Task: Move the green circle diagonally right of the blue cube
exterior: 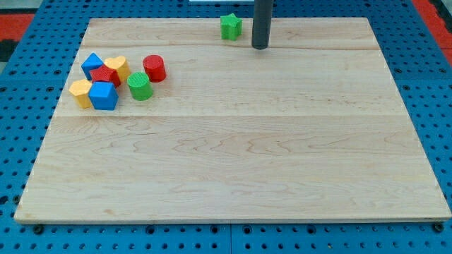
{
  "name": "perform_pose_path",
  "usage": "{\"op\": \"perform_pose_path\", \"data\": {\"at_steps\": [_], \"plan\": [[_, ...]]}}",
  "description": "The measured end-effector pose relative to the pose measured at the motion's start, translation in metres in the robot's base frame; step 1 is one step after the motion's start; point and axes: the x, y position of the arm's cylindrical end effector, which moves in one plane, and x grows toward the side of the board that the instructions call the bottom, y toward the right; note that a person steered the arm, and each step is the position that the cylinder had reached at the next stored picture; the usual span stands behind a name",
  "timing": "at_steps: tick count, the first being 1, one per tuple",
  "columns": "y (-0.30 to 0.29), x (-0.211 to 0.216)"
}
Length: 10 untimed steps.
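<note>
No fingers here — my tip (260,46) rests on the wooden board (233,155), over blue pegboard (424,85).

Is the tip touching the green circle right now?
No: my tip stands near the view's top beside the green star, far from the green circle in the left cluster.

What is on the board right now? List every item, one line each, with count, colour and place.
green circle: 1, green, right edge of the cluster at the view's left
blue cube: 1, blue, cluster's lower part
blue block: 1, blue, cluster's top left
red cylinder: 1, red, cluster's top right
red block: 1, red, cluster's middle
yellow blocks: 2, yellow, cluster's lower left and top
green star: 1, green, near the view's top edge, alone
wooden board: 1, light wood, on a blue pegboard
my tip: 1, dark rod, just right of the green star, far from the cluster
</note>
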Motion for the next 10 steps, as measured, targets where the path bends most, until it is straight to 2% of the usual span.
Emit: {"op": "perform_pose_path", "data": {"at_steps": [1,2,5,6,10], "plan": [[-0.011,0.021],[-0.034,0.023],[-0.035,0.022],[-0.065,0.022],[-0.313,0.007]]}}
